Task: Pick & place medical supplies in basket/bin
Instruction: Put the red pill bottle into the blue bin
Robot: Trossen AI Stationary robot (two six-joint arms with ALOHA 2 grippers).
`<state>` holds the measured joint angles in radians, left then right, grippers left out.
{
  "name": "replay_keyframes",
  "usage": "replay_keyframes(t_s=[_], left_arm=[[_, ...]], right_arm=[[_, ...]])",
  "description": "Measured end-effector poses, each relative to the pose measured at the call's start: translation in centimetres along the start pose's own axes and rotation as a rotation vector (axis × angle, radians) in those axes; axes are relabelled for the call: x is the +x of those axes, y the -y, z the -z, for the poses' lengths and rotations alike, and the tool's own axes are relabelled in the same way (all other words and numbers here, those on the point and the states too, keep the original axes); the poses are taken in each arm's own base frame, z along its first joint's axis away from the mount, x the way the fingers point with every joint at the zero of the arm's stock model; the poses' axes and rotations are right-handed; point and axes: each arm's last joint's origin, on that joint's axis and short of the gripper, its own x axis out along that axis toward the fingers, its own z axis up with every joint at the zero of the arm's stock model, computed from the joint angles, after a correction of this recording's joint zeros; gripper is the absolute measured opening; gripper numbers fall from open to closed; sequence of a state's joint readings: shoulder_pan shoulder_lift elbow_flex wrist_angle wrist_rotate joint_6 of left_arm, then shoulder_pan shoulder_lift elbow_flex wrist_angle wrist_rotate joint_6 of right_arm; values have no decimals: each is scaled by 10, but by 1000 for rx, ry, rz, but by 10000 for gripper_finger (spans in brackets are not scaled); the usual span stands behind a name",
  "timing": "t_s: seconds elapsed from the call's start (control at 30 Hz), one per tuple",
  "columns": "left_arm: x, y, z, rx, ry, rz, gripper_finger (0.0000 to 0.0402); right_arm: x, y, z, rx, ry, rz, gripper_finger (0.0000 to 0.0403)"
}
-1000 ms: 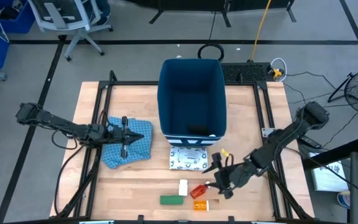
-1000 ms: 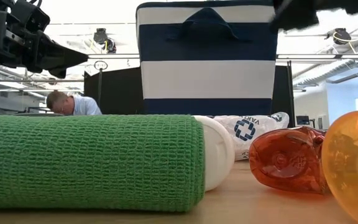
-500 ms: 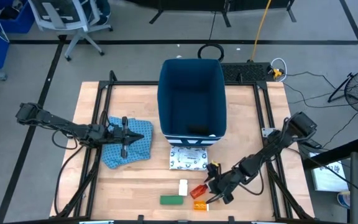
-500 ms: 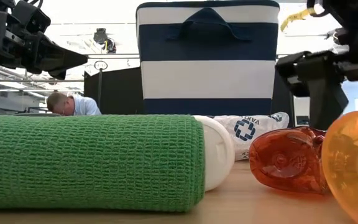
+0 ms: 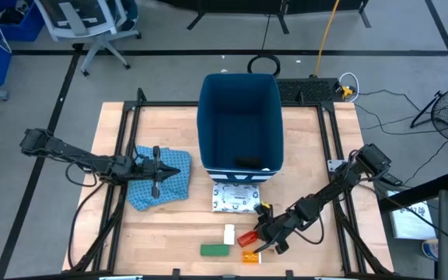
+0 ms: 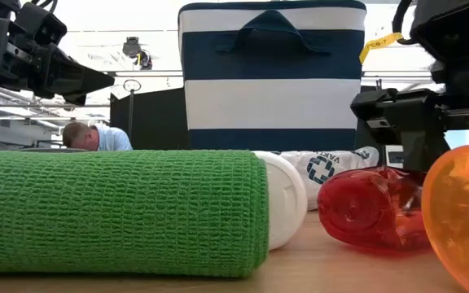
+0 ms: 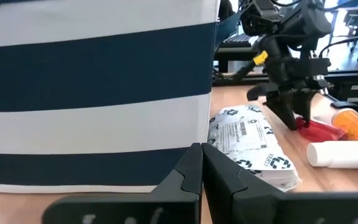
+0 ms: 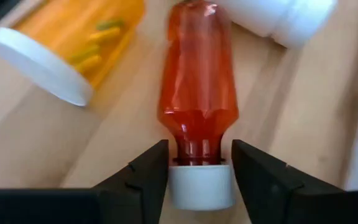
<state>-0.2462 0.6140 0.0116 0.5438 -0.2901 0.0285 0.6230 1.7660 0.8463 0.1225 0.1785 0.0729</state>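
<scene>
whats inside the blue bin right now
From above, the blue bin shows only one dark item on its floor by the near wall. The low view shows just its striped outside, so nothing more can be confirmed.

White packet: blue cross logo, partial letters "VAC"; rest of print unreadable

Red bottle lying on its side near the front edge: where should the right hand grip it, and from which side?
Grip the red bottle at its narrow neck just above the white cap, coming from the cap end. It lies flat, and the right hand already straddles the neck there with its fingers open; the wide body and the orange bottle alongside leave less room.
</scene>
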Motion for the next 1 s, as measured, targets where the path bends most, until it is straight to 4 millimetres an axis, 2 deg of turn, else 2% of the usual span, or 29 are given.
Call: replay_keyframes(t_s=[0.2, 0.43, 0.6, 0.8, 0.93, 1.0], left_arm=[[0, 0, 0, 3, -3, 0, 8], [0, 0, 0, 2, -3, 0, 8], [0, 0, 0, 1, -3, 0, 8], [0, 0, 0, 0, -3, 0, 8], [0, 0, 0, 0, -2, 0, 8], [0, 0, 0, 0, -2, 0, 8]], right_arm=[[-21, 3, -12, 4, 59, -8, 110], [-66, 8, -33, -1, 223, -76, 121], [-114, 16, -36, -43, 380, -109, 128], [-170, 29, -17, -145, 639, -59, 110], [-191, 41, 7, -133, 791, -10, 111], [-195, 43, 22, -138, 867, -39, 118]])
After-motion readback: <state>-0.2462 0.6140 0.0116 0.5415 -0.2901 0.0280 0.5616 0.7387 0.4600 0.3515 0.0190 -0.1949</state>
